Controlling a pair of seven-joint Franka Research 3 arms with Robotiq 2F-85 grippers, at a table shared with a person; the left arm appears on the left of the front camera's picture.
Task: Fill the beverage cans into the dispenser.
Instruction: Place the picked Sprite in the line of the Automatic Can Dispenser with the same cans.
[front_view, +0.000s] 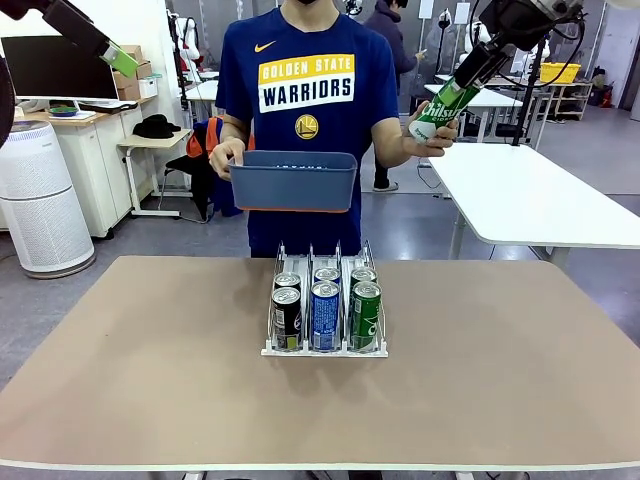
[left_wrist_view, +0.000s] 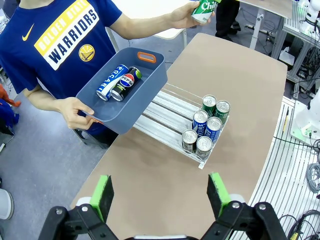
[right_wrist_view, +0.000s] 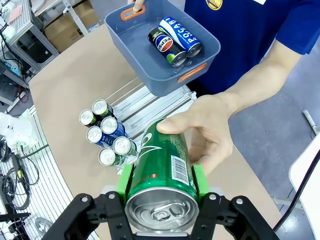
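My right gripper (right_wrist_view: 160, 186) is shut on a green beverage can (right_wrist_view: 159, 167), high above the table's far right (front_view: 440, 108). The person's hand (right_wrist_view: 210, 130) also grips this can from the other end. The dispenser (front_view: 325, 350) stands mid-table with several cans (front_view: 326, 312) at the front of its three lanes: black, blue and green. A blue can (right_wrist_view: 181, 35) and a black can (right_wrist_view: 161, 44) lie in the blue-grey tub (front_view: 293, 182) that the person's other hand holds over the far edge. My left gripper (left_wrist_view: 162, 192) hangs open and empty, high at the left (front_view: 122, 62).
The brown table (front_view: 500, 380) is bare around the dispenser. The dispenser's rear rails (left_wrist_view: 167, 105) slope up toward the person. A white table (front_view: 540, 195) stands behind at the right, a white air purifier (front_view: 35, 195) at the left.
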